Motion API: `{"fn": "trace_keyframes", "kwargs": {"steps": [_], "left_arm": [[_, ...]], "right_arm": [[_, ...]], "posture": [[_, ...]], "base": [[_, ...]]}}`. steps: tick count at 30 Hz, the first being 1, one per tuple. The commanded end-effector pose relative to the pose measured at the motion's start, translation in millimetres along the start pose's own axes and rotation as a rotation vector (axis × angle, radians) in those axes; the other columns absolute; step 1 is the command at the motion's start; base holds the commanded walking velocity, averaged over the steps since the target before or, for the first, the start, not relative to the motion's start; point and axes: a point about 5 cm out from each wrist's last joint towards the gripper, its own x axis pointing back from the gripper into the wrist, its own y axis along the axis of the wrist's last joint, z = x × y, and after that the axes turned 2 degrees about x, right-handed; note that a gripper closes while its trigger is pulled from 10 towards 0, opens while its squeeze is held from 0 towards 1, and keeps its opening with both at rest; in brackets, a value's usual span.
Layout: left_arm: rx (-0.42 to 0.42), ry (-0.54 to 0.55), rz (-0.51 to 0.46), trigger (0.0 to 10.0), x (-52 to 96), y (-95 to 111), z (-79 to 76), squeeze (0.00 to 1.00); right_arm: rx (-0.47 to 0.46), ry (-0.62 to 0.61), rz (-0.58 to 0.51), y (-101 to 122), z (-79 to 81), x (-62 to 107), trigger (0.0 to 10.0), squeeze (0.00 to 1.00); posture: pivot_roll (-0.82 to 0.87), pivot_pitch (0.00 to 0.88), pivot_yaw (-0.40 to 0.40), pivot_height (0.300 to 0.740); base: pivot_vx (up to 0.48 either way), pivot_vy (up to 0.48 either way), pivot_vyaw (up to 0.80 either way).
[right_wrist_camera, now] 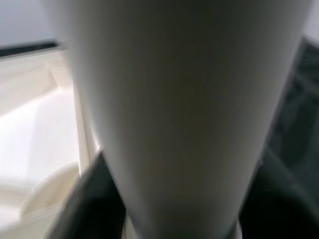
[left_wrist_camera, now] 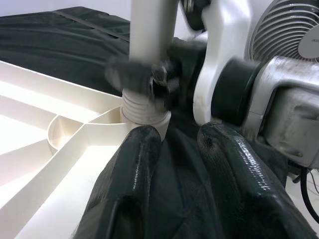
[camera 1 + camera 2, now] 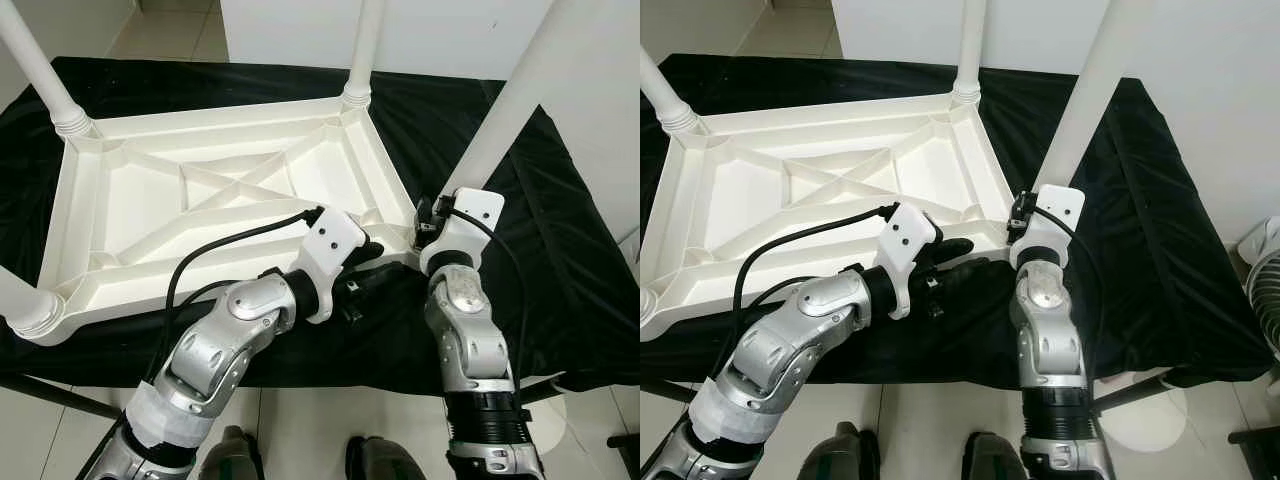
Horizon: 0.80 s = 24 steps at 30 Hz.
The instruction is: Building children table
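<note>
A white plastic children's table [image 3: 62, 215] lies upside down on a black cloth [image 3: 565, 265]. Its ribbed underside faces up. Three legs stand in its corners: far left [image 3: 40, 70], far right [image 3: 365, 45] and near left [image 3: 22, 300]. A fourth leg [image 3: 520, 95] rises from the near right corner socket [image 2: 144, 112]. My right gripper [image 3: 430, 222] is shut on that leg just above its threaded base. My left gripper [image 2: 182, 137] hovers open beside the same corner, its fingers [image 2: 139, 164] pointing at the socket.
The cloth-covered surface ends close in front of my body, with tiled floor below. A white fan [image 3: 1265, 275] stands on the floor to the right. A white wall runs behind the table.
</note>
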Motion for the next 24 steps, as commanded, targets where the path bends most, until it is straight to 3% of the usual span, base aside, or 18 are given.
{"fn": "trace_keyframes", "kwargs": {"steps": [1,7,12,13,14,15,17,24], "left_arm": [[-0.008,0.001,0.005,10.0,-0.9,-1.4,0.3,0.0],[-0.011,0.002,0.006,10.0,-0.3,-1.7,0.4,0.0],[-0.012,0.002,0.006,10.0,-0.2,-1.6,0.7,0.0],[-0.013,0.0,0.006,10.0,-0.3,-1.3,0.9,0.0],[-0.015,-0.002,0.006,10.0,-0.5,-0.8,1.1,0.0],[-0.015,-0.002,0.006,10.0,-0.5,-0.8,1.1,0.0],[-0.017,-0.002,0.006,10.0,-0.9,0.0,2.1,0.0],[-0.021,0.002,0.005,10.0,-1.4,1.3,3.6,0.0]], "right_arm": [[-0.025,0.062,0.025,-6.4,1.6,0.0,10.0,1.0],[-0.02,0.239,-0.013,-1.8,-15.2,-2.8,10.0,1.0],[0.002,0.291,-0.017,-1.2,-20.0,-3.9,10.0,1.0],[0.045,0.371,-0.023,0.1,-23.3,-4.6,10.0,0.95],[0.095,0.469,-0.027,0.6,-25.3,-5.3,10.0,0.0],[0.095,0.469,-0.027,0.6,-25.3,-5.3,10.0,0.0],[0.156,0.589,-0.029,0.3,-27.9,-6.6,10.0,0.0],[0.213,0.69,-0.014,-3.3,-33.0,-15.4,10.0,0.0]], "posture": [[-0.06,0.093,0.012,0.74],[-0.06,0.085,0.013,0.74],[-0.06,0.083,0.016,0.74],[-0.06,0.084,0.02,0.74],[-0.06,0.084,0.023,0.74],[-0.06,0.084,0.023,0.74],[-0.05,0.085,0.026,0.74],[-0.05,0.081,0.028,0.74]], "base": [[0.0,0.0,0.0],[0.0,0.0,0.0],[0.0,0.0,0.0],[0.0,0.0,0.0],[0.0,0.0,0.0],[0.0,0.0,0.0],[0.0,0.0,0.0],[0.0,0.0,0.0]]}}
